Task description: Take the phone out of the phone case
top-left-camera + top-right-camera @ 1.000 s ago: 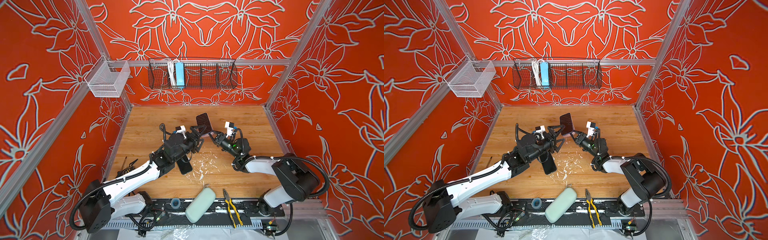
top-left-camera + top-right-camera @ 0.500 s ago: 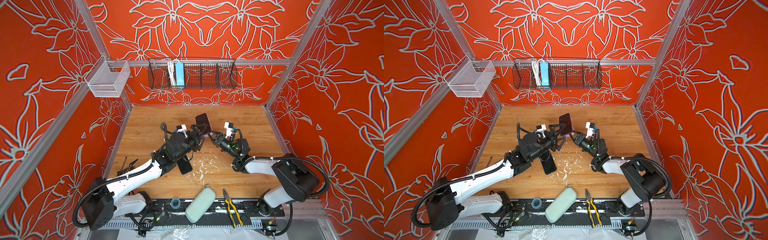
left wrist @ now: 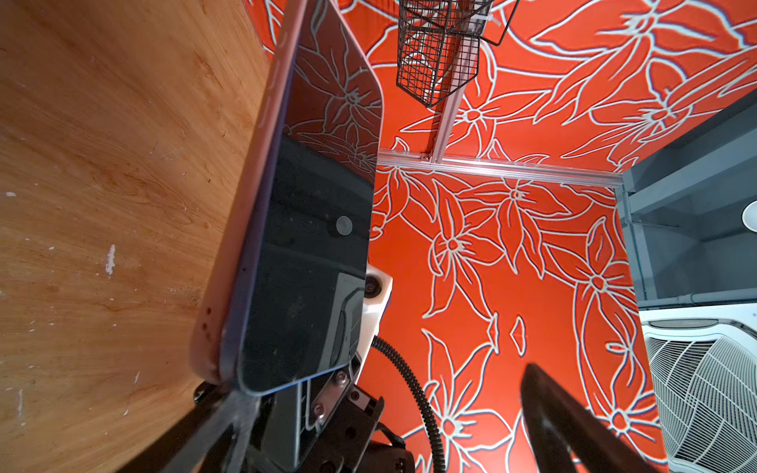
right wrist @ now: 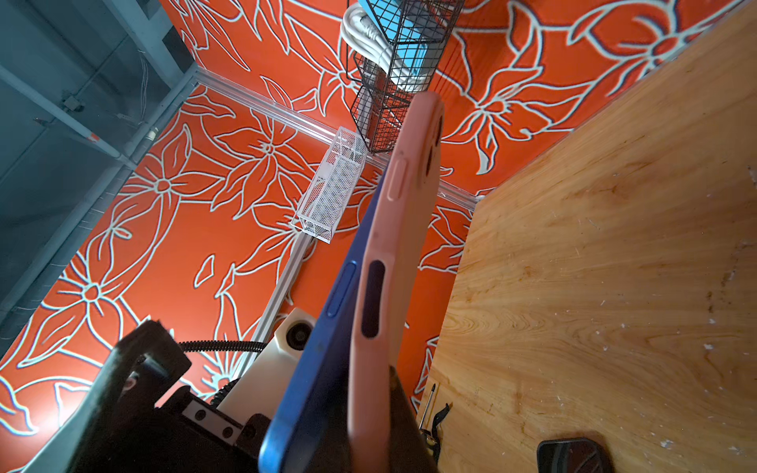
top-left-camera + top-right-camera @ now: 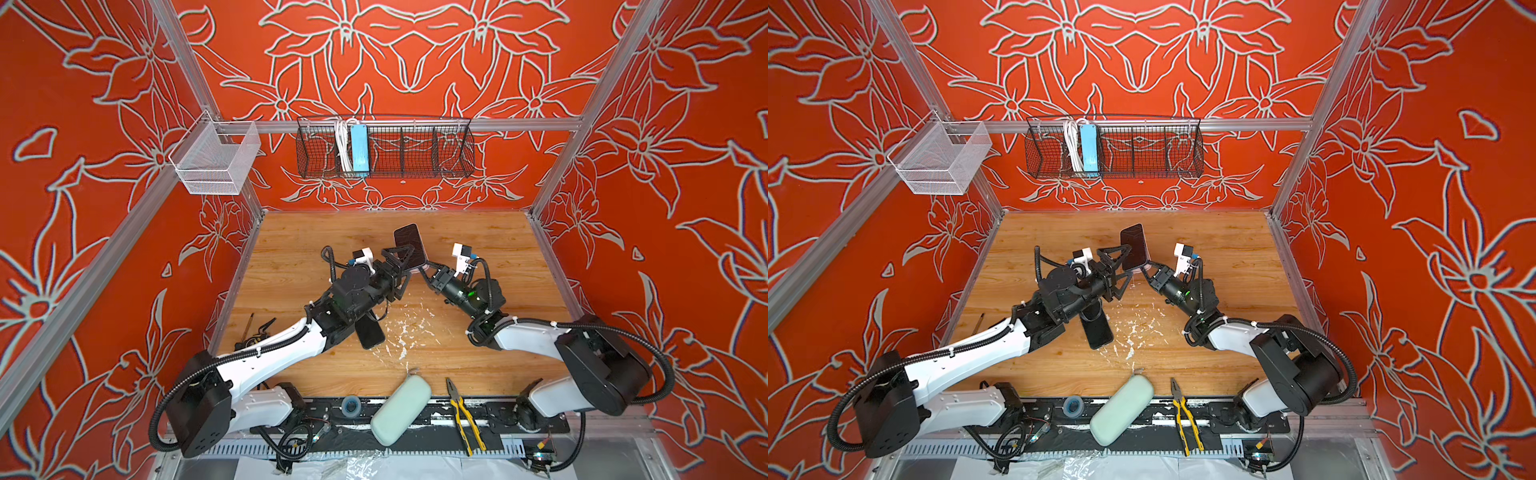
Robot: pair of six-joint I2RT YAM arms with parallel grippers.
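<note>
The phone (image 5: pixel 409 245) stands tilted in the air above the middle of the tabletop (image 5: pixel 478 365), its dark screen toward the left arm. Along one long side its blue edge sits partly out of the pink case (image 4: pixel 393 229). The right gripper (image 5: pixel 423 270) is pressed together on the bottom end of the case alone, while the left gripper (image 5: pixel 402 269), also above the tabletop, is spread wide with the phone's lower half between its fingers (image 3: pixel 573 434).
</note>
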